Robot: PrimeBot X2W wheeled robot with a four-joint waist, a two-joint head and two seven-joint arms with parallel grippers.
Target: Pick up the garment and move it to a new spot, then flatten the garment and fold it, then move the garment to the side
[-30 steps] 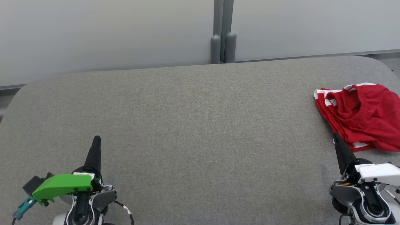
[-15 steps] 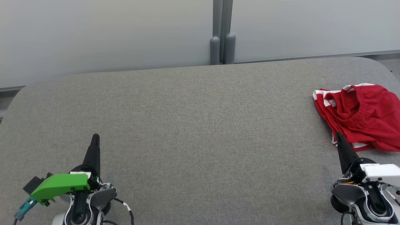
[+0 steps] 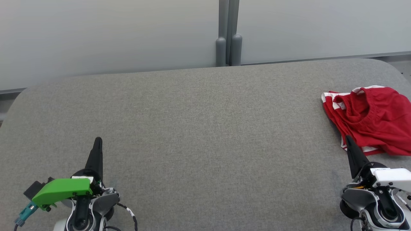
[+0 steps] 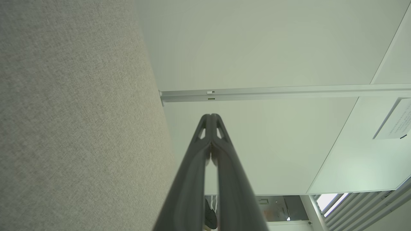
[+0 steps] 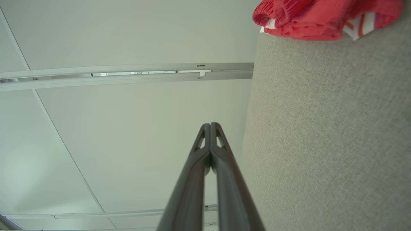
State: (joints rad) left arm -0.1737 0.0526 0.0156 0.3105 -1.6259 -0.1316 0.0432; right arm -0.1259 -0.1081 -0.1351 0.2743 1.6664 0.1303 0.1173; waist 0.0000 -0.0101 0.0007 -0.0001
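Nearest, the left tool [image 3: 98, 140] hangs over the near left part of the grey cloth-covered counter [image 3: 205, 128]. Its two dark fingers are pressed together to a point and grip nothing. The right tool [image 3: 347, 138] hangs over the near right part, likewise closed tight and empty. In each wrist view the fingers meet at the tips with no gap.

Just ahead of the right tool and to its right lie the red shorts [image 3: 369, 122], white-striped at the hem and folded in a loose stack on the counter. The right wrist view shows them apart from its tip. They are far off to the left tool's right.

Beyond the counter's far edge stand pale wall panels [image 3: 112, 35], joined by a grey post [image 3: 228, 32].
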